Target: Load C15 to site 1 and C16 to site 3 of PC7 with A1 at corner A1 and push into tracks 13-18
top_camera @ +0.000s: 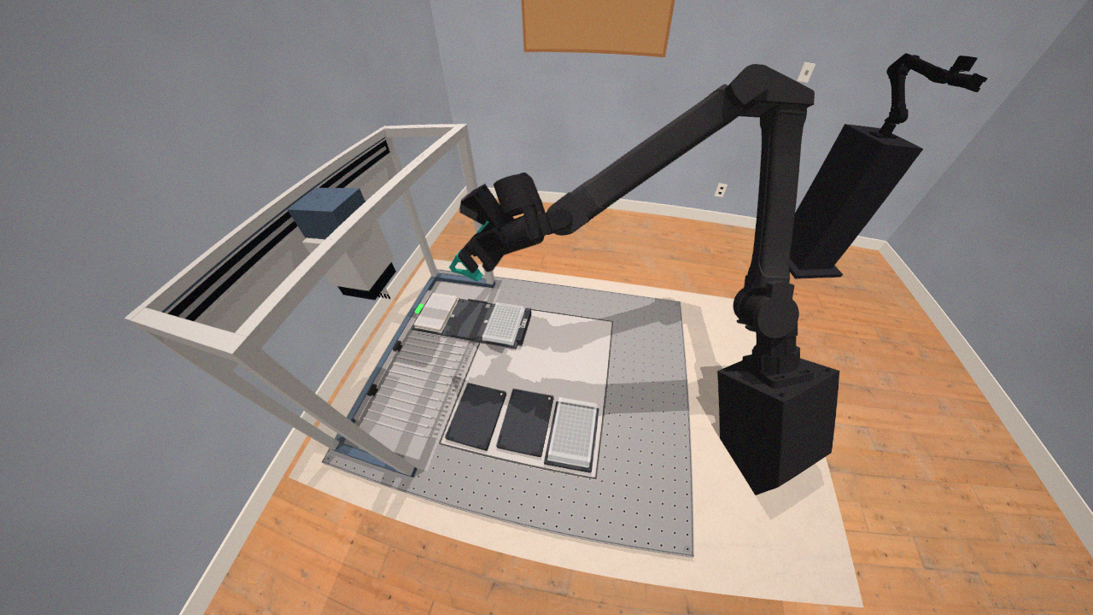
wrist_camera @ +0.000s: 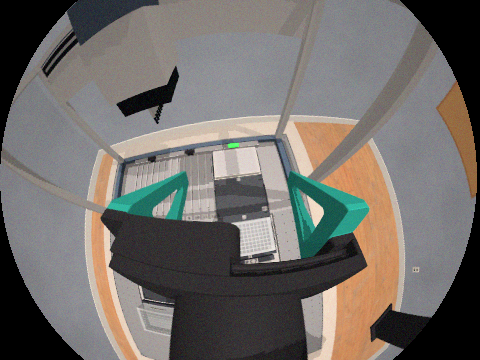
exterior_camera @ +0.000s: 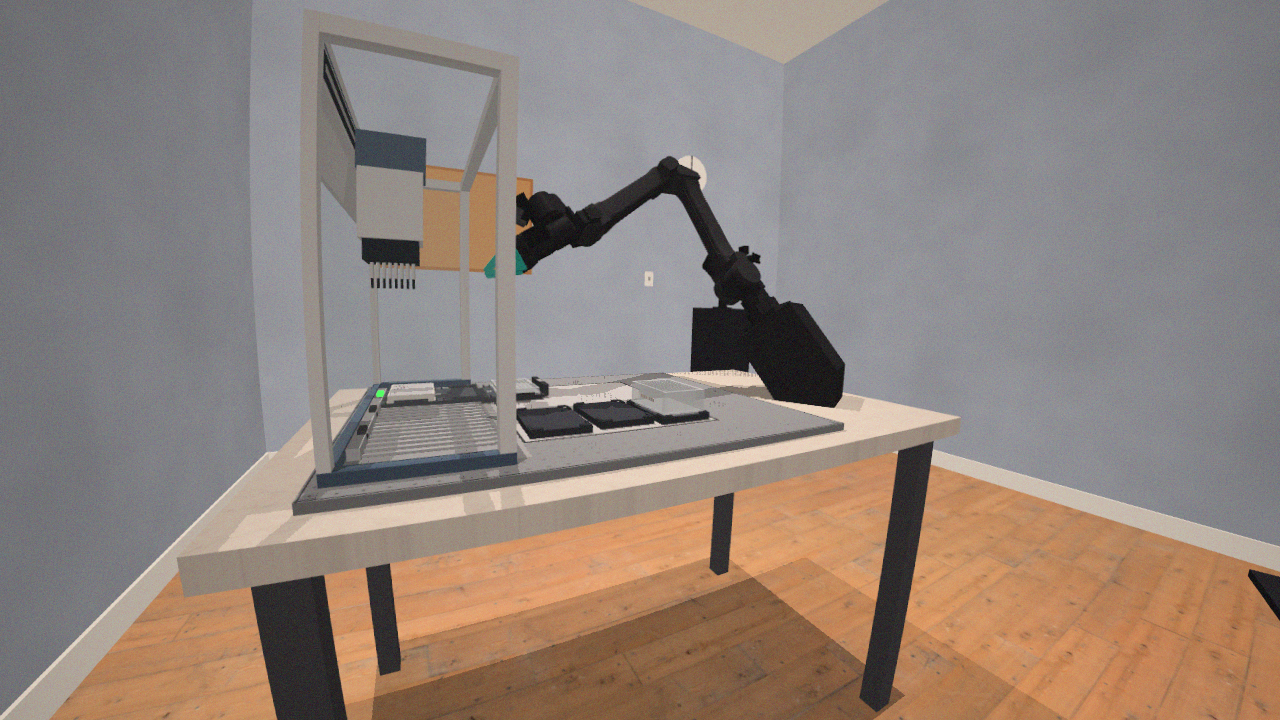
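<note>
The dark carrier PC7 (top_camera: 473, 319) lies in the far tracks of the rails, and a green lamp (top_camera: 418, 308) is lit behind its inner end. A smooth white plate (top_camera: 435, 312) sits on the carrier's inner site. A white plate with visible wells (top_camera: 505, 322) sits on the outer site, and the middle site is bare. My gripper (top_camera: 467, 266) is open and empty, high above the carrier's far side. In the wrist view the teal fingers frame the carrier (wrist_camera: 243, 196) and the lamp (wrist_camera: 232, 144) far below. The clear deep-well block C51 (top_camera: 573, 433) sits on the nearest nest.
Two dark nests (top_camera: 473, 415) (top_camera: 525, 422) beside the block hold nothing. The white gantry frame (top_camera: 306, 252) with its pipetting head (top_camera: 336, 237) stands over the rails; one upright post (exterior_camera: 506, 268) is close to my gripper. The ribbed tracks (top_camera: 416, 382) nearer me hold nothing.
</note>
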You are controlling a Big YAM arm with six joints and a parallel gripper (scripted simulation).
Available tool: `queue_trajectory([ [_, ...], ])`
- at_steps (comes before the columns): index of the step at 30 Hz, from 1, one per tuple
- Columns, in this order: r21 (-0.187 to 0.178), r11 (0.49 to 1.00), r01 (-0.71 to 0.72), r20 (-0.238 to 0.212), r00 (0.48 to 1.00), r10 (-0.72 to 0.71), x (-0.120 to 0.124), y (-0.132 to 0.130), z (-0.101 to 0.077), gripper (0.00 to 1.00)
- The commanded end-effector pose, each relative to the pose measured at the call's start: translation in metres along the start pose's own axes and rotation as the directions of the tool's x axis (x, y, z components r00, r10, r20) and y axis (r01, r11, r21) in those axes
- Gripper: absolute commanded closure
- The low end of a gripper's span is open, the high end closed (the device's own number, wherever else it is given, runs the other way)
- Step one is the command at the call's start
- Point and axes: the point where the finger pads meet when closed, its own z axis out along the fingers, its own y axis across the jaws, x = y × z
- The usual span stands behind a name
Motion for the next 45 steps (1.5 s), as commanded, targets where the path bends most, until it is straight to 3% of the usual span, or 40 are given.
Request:
queue_trajectory([
  [1,0.030,0.999,-0.021,0.066,0.998,0.019,-0.024,-0.021,-0.017,0.00],
  [26,0.026,0.999,-0.019,0.064,0.998,0.017,0.022,-0.036,-0.086,0.00],
  [39,0.021,1.000,-0.004,0.032,0.999,0.004,0.058,-0.046,-0.127,0.00],
  [43,0.013,1.000,-0.004,0.035,0.999,0.003,0.061,-0.045,-0.134,0.00],
  [44,0.037,0.998,-0.048,0.041,0.998,0.046,0.037,-0.057,-0.128,0.00],
  [45,0.038,0.998,-0.048,0.008,0.999,0.047,0.041,-0.057,-0.126,0.00],
])
